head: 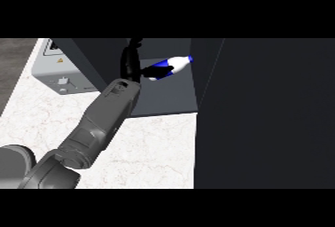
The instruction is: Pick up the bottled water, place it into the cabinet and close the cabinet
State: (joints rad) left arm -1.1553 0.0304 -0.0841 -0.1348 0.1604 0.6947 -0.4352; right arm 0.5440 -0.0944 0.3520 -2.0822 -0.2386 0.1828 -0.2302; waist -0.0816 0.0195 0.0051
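While the fingers [161, 69] of the left hand [134, 62] grip the white-and-blue plastic water bottle [178, 63], set it well inside the dark grey cabinet [163, 99].

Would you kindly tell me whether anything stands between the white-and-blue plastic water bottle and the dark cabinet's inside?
Nothing visible does: the white-and-blue water bottle, held in the left hand, is over the dark cabinet's grey shelf; its open door stands aside.

White marble counter [150, 150] bearing a dark cabinet [163, 97] and a grey appliance [62, 71].
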